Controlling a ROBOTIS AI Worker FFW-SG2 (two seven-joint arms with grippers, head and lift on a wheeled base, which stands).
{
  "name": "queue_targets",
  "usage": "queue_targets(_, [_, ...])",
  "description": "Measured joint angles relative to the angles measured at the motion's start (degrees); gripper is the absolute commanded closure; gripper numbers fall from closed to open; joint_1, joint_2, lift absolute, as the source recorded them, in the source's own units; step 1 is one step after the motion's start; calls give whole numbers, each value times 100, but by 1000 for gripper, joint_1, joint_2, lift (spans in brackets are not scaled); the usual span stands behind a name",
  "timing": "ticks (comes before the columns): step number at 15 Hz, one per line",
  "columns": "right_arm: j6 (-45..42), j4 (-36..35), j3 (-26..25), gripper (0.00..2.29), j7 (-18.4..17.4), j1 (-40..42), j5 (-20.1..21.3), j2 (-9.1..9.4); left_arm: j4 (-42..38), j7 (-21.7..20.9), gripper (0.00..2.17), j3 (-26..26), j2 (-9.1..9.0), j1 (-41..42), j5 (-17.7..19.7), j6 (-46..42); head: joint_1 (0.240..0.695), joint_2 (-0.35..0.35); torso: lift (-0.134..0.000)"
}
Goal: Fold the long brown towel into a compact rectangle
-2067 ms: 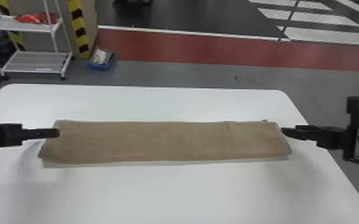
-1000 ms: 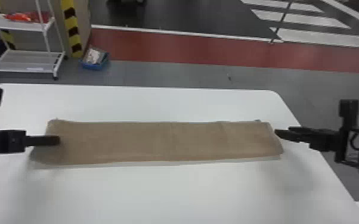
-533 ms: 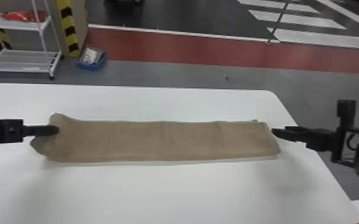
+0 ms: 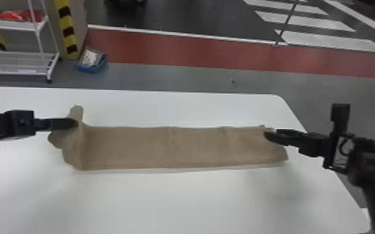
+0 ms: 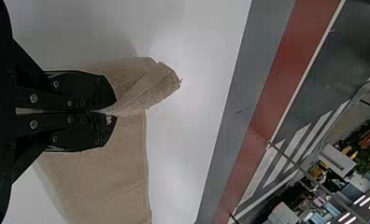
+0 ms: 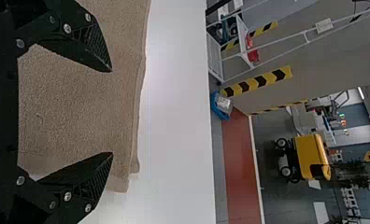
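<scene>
The white counter carries the brown towel, already a long layered strip. My left hand pinches its lifted end; my right hand gapes wide over the opposite one. Folding that length into a compact rectangle remains.

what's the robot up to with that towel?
It is folding the long brown towel on the white table. The left gripper is shut on the towel's left end, which is bunched and lifted around the fingertips. The right gripper is open at the right end, fingers apart over the cloth, not gripping it. The rest lies flat in a long strip, so the compact rectangle isn't made yet.
</scene>
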Motion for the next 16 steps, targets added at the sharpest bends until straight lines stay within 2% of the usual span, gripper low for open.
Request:
queue_targets(2, [89, -337, 82, 1028, -41, 134, 0, 225, 6, 67, 1882, 73, -172, -156, 189, 6, 695, -199, -123])
queue_targets(3, [178, -446, 180, 1166, -41, 170, 3, 325, 18, 134, 1882, 82, -275, -248, 279, 12, 695, -193, -123])
queue_targets(7, [169, -526, 749, 1298, -269, 154, 50, 668, 91, 296, 1882, 34, -682, -489, 581, 21, 695, -174, -123])
queue_targets(10, [30, -443, 1173, 1298, -469, 73, 165, 920, 153, 387, 1882, 3, -853, -608, 900, 26, 695, -152, -123])
queue_targets(14, [43, -212, 1484, 1298, -514, -65, 266, 1120, 402, 333, 1882, 34, -865, -898, 1501, 217, 695, -138, -123])
queue_targets(16, [53, -56, 1601, 1298, -514, -149, 279, 1193, 443, 333, 1882, 41, -844, -1008, 1633, 356, 695, -126, -123])
